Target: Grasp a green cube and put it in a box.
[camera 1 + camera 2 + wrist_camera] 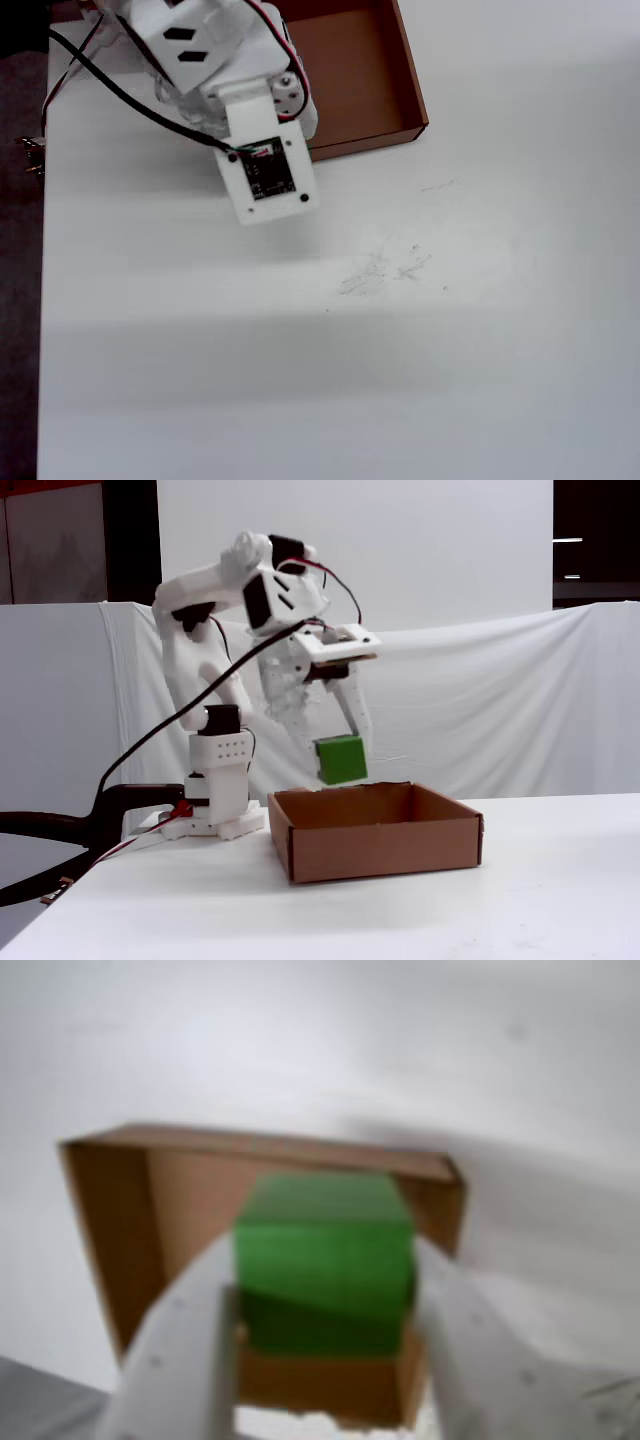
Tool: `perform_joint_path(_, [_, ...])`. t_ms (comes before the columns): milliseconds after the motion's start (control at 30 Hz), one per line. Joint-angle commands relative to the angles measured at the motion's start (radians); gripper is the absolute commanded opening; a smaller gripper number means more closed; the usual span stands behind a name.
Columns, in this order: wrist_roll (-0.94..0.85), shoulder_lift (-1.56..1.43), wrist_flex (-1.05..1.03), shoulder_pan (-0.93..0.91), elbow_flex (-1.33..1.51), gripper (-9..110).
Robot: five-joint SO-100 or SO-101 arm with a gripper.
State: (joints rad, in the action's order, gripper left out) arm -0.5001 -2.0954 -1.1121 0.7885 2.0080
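My gripper (325, 1290) is shut on the green cube (325, 1260), with a white finger pressed on each side of it. In the fixed view the green cube (341, 759) hangs in the gripper (340, 760) a little above the open brown cardboard box (375, 845), over its back left part. In the wrist view the box (120, 1230) lies right below the cube. In the overhead view the arm hides the cube and covers the left part of the box (375, 80).
The arm's base (215, 810) stands on the white table to the left of the box in the fixed view. A black cable (60, 830) trails off the table's left edge. Faint scuff marks (385, 265) show on the tabletop.
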Motion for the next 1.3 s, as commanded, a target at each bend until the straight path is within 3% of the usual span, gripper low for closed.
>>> perform_joint_path(0, [-0.009, -0.077, -0.017, 0.049, -0.012, 15])
perform_joint_path(300, [-0.002, -0.192, 0.127, 0.255, 0.299, 15])
perform_joint_path(600, [-0.009, -0.166, 0.318, 0.321, 0.529, 16])
perform_joint_path(833, [-0.012, -0.011, 0.394, 0.307, 0.543, 17])
perform_joint_path(1067, [-0.014, 0.043, 0.367, 0.287, 0.508, 26])
perform_joint_path(1267, [-0.012, 0.003, 0.130, 0.221, 0.304, 29])
